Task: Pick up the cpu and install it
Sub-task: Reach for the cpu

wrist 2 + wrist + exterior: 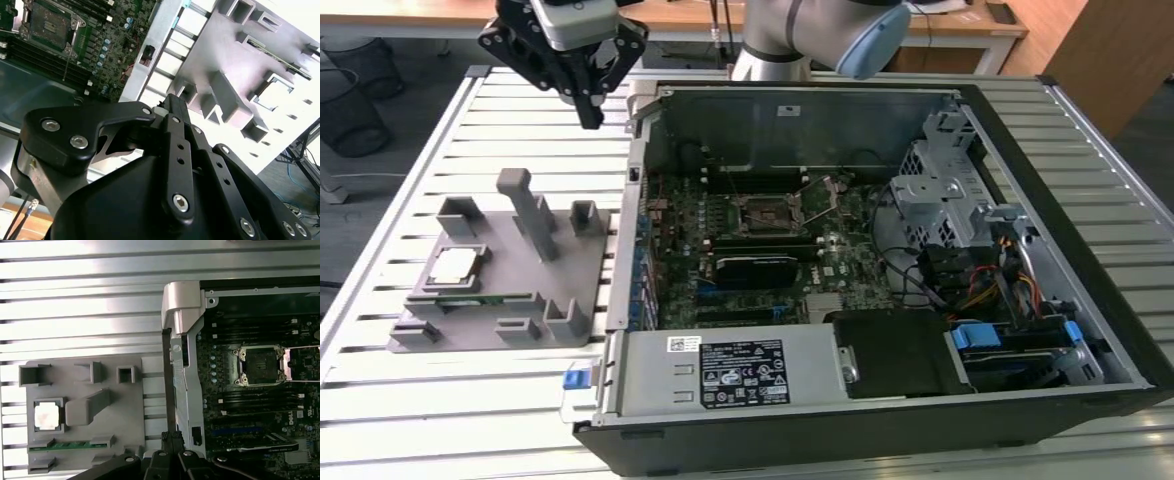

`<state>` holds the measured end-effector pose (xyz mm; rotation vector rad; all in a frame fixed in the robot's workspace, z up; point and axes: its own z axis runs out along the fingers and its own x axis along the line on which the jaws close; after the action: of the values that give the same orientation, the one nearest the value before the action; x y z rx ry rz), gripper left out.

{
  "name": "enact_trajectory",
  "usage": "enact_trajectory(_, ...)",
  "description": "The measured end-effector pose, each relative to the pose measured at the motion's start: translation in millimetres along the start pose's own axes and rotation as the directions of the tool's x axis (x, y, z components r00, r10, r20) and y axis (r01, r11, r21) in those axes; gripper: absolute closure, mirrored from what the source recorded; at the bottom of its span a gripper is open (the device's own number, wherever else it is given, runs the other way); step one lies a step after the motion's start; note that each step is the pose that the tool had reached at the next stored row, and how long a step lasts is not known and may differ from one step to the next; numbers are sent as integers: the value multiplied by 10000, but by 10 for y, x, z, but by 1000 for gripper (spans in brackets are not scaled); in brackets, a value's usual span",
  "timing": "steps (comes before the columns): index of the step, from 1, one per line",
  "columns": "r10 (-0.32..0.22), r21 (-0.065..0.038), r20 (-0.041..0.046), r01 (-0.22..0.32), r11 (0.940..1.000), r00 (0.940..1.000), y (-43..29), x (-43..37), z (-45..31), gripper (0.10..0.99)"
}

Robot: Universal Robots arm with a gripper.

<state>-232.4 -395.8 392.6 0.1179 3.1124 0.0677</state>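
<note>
Slatted bench (454, 420) carries 1 grey holder (520, 272) & 1 open PC case (854, 440). 1 cpu (452, 265) sits in a holder pocket. My tool (591, 118) hangs above the bench, fingers together, empty.

Exterior view looks down; both wrist views share the holder (235, 60) (125, 415).

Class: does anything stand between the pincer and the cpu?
Nothing visible does. The pincer hangs over the slatted table, and the cpu lies uncovered on the grey holder, its tall post standing beside it.
</note>
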Motion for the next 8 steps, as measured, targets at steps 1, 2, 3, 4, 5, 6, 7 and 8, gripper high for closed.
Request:
enact_trajectory(1,0,1,-1,0,10000,10000,-1,15,-1,973)
enact_trajectory(2,0,1,-1,0,10000,10000,-2,30,-1,973)
enact_trajectory(3,0,1,-1,0,10000,10000,-3,46,-1,973)
enact_trajectory(4,1,0,-1,-1,10000,10000,-4,62,-1,973)
enact_trajectory(5,1,1,-1,-1,10000,10000,-5,78,-2,973)
enact_trajectory(6,1,1,-1,-1,10000,10000,-6,94,-2,973)
enact_trajectory(7,1,0,-1,-1,10000,10000,-7,109,-2,973)
enact_trajectory(8,1,0,0,-1,10000,10000,-8,125,-2,973)
